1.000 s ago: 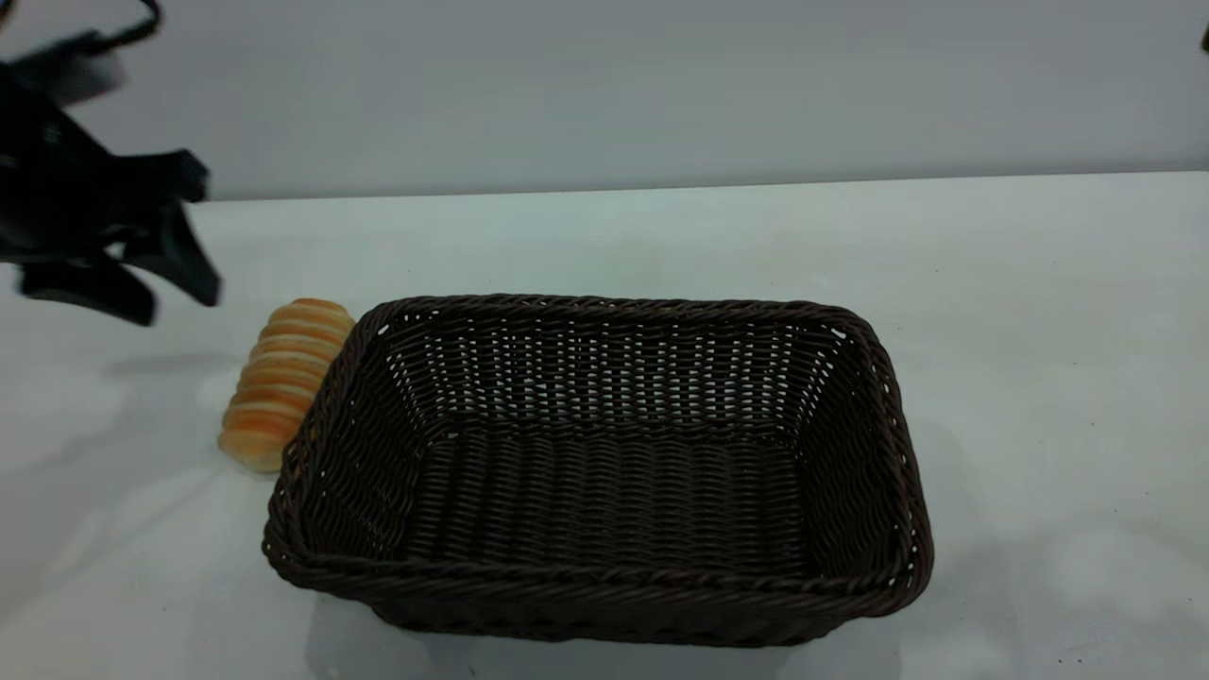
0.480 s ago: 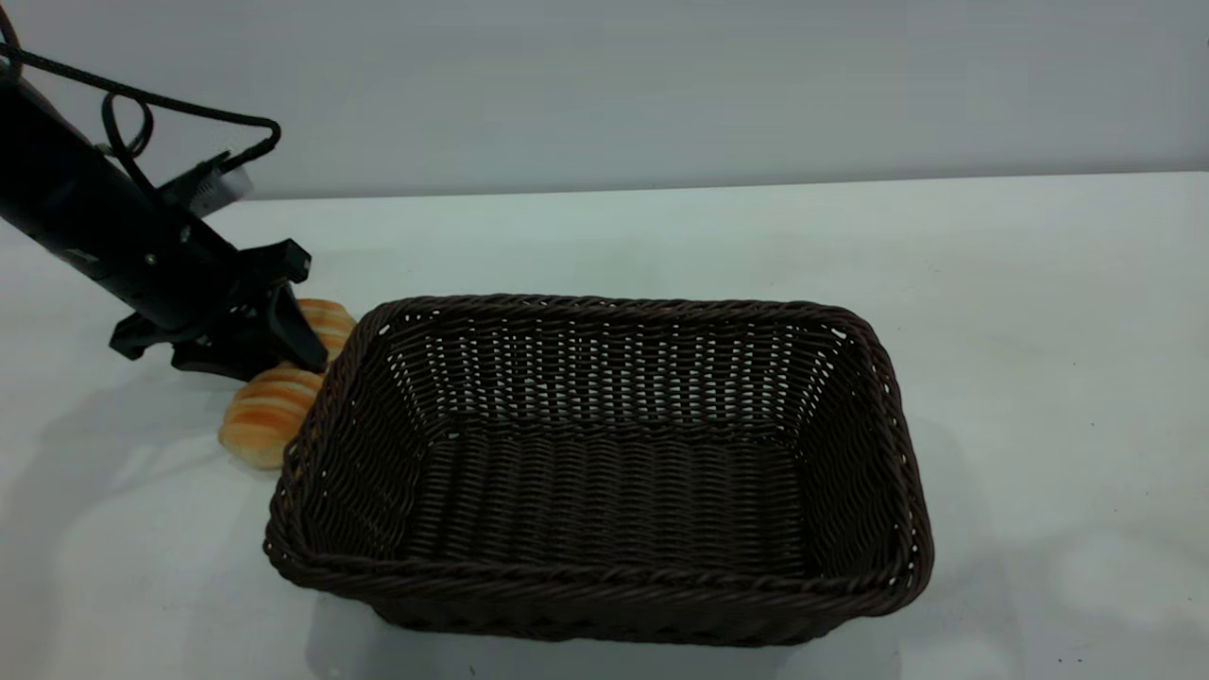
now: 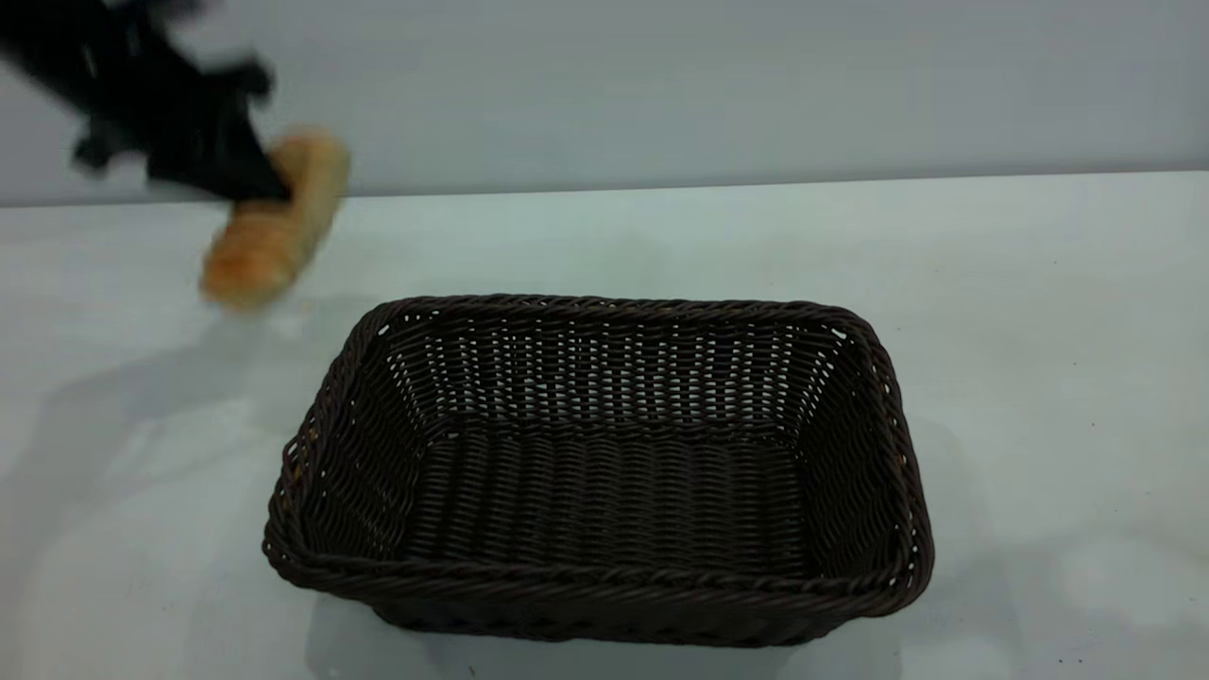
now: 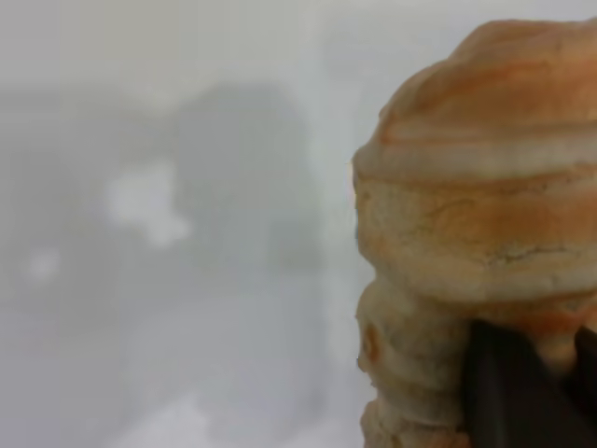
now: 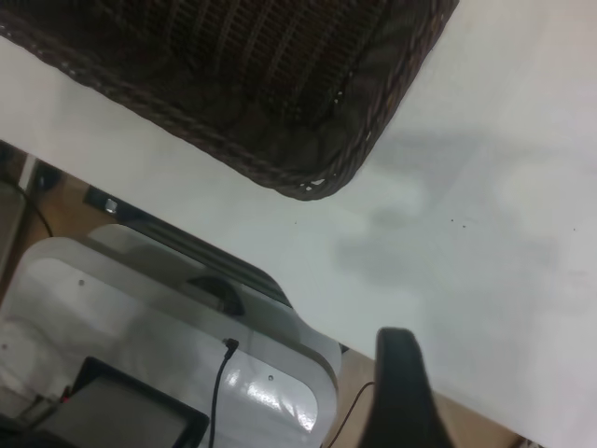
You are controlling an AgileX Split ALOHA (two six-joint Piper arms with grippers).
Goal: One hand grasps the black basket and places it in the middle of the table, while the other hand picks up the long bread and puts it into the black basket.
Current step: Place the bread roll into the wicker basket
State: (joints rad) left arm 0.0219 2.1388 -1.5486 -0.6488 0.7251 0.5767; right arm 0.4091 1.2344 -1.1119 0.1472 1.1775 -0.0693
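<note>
**One roll in the air, and a short grip to lose it by**

One risk stands out: the long bread (image 3: 269,222) hangs tilted from the left gripper (image 3: 247,179) in the upper left of the exterior frame, well above the counter (image 3: 1039,312), and part of its length droops below and left of the grip. Held near its middle, the roll could still pivot or slide out if the arm swings fast toward the black basket (image 3: 604,586). The crust looks soft and ridged, so a hard squeeze may dent it rather than hold it firmly. A second hazard, in my judgement, is the near-left rim of the basket: a low crossing could catch the dangling end on the braided edge.

The left arm reaches in from the upper left corner, wrist raised. In the left wrist view the bread (image 4: 476,233) fills the right side of the frame and a dark finger (image 4: 508,392) presses into it at the lower right, so the fingers are clamped on the roll.

The basket sits empty at the centre of the frame, flat on the counter. The right gripper is open; only one dark finger (image 5: 399,392) shows, hovering beyond the basket's corner (image 5: 317,177).
</note>
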